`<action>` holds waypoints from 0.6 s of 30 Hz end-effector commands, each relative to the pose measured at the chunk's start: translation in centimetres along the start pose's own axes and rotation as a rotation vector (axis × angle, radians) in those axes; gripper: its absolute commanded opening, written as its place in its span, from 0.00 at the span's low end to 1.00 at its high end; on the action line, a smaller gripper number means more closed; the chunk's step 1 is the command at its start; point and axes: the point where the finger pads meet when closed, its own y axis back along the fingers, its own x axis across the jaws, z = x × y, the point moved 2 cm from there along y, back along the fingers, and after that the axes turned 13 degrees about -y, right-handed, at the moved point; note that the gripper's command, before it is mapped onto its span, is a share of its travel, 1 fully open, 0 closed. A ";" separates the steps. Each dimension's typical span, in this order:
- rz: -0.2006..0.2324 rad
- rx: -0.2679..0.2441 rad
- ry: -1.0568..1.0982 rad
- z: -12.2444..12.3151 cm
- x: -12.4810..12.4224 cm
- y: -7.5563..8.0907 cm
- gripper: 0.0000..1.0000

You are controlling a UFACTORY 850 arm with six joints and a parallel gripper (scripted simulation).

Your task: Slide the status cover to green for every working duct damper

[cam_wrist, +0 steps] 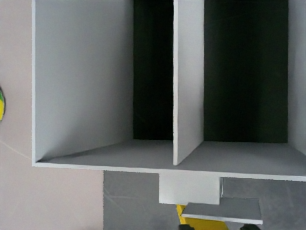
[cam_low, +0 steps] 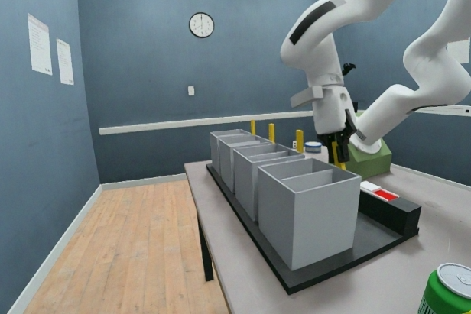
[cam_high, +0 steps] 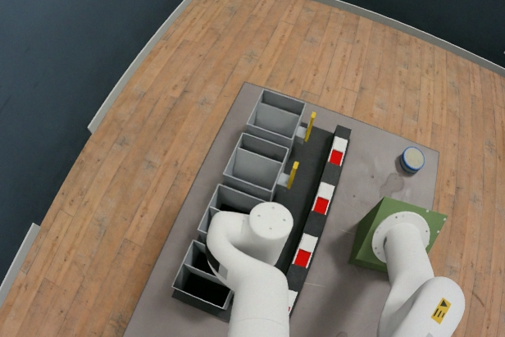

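Observation:
Four grey open-topped dampers stand in a row on a black base: the far one [cam_high: 275, 116], the second [cam_high: 256, 165], the third [cam_high: 229, 204] and the nearest [cam_high: 201, 282]. My arm covers part of the last two. My gripper [cam_low: 338, 152] is shut on the nearest damper's yellow lever [cam_low: 336, 157], beside that box [cam_low: 310, 209]. In the wrist view this damper's blade [cam_wrist: 187, 82] stands nearly upright, above the shaft block [cam_wrist: 189, 187] and the lever [cam_wrist: 180, 210]. The other levers [cam_high: 310, 126] [cam_high: 293, 175] stand upright. The sliders [cam_high: 336, 157] [cam_high: 320, 205] [cam_high: 302, 257] show red, white covers beside them. The fourth slider [cam_low: 384, 195] also shows red.
A green block [cam_high: 393, 233] carries my arm's base at the right of the table. A blue and white round tub [cam_high: 411, 159] stands behind it. A green can [cam_low: 447, 289] stands at the near table corner. The table's left edge runs close behind the dampers.

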 end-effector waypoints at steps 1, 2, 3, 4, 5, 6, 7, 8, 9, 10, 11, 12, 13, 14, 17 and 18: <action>-0.045 -0.010 0.002 -0.2 0.5 0.0 0.19; -0.051 -0.011 0.002 -0.2 0.6 0.0 0.19; -0.051 -0.011 0.002 -0.2 0.6 0.0 0.19; -0.051 -0.011 0.002 -0.2 0.6 0.0 0.19; -0.056 -0.013 0.002 -0.2 0.6 0.0 0.19; -0.061 -0.014 0.002 -0.2 0.7 0.0 0.19; -0.066 -0.015 0.002 -0.2 0.8 0.0 0.19; -0.071 -0.016 0.002 -0.2 0.8 0.0 0.19; -0.075 -0.017 0.002 -0.3 0.9 0.0 0.19; -0.078 -0.018 0.002 -0.3 0.9 0.0 0.19; -0.082 -0.019 0.002 -0.3 1.0 0.0 0.19; -0.085 -0.019 0.002 -0.3 1.0 0.0 0.19; -0.087 -0.020 0.002 -0.3 1.0 0.0 0.19; -0.090 -0.020 0.002 -0.3 1.0 0.0 0.19; -0.095 -0.022 0.002 -0.3 1.1 0.0 0.19; -0.096 -0.022 0.002 -0.3 1.1 0.0 0.19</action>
